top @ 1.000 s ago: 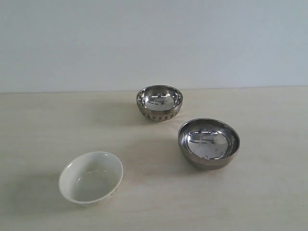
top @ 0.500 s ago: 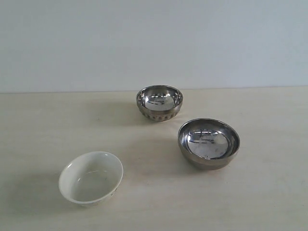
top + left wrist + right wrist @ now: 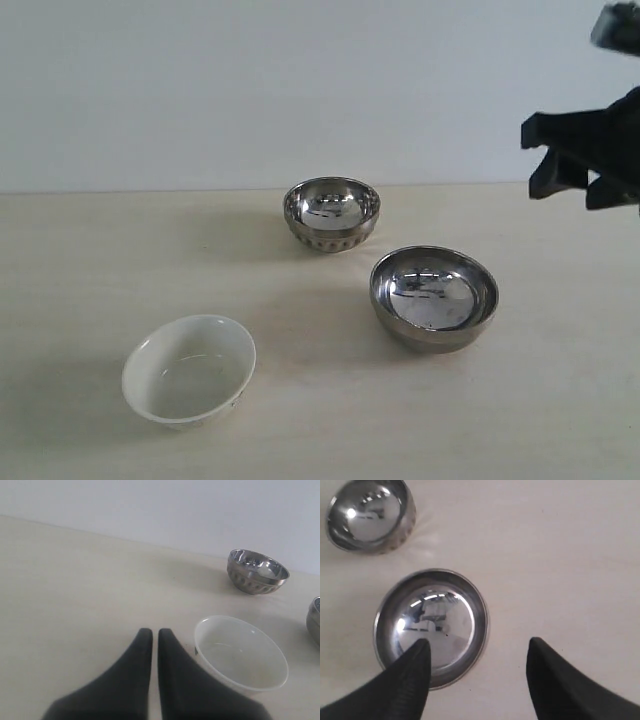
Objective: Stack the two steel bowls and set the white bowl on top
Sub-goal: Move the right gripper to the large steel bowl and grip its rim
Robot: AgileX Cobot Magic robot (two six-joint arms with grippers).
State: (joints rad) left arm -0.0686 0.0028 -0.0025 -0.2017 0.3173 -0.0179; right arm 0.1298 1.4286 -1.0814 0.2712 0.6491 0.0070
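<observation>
The larger smooth steel bowl point(image 3: 434, 297) sits right of centre on the table. The smaller ribbed steel bowl point(image 3: 331, 213) stands behind it, apart from it. The white bowl point(image 3: 189, 368) rests at the front left, empty. My right gripper point(image 3: 540, 160) hangs open in the air at the right edge, above and right of the larger steel bowl point(image 3: 431, 625). In the right wrist view its jaws point(image 3: 479, 642) stand wide with nothing between them, and the ribbed bowl point(image 3: 370, 512) shows beyond. My left gripper point(image 3: 155, 631) is shut and empty, beside the white bowl point(image 3: 242, 652).
All three bowls stand on a pale wooden table point(image 3: 90, 260) against a plain light wall. In the left wrist view the ribbed bowl point(image 3: 257, 571) sits near the wall and the larger bowl's edge point(image 3: 315, 617) shows at the frame's border.
My right gripper has come into the exterior view at the upper right; it was out of view before. The three bowls have not moved.
</observation>
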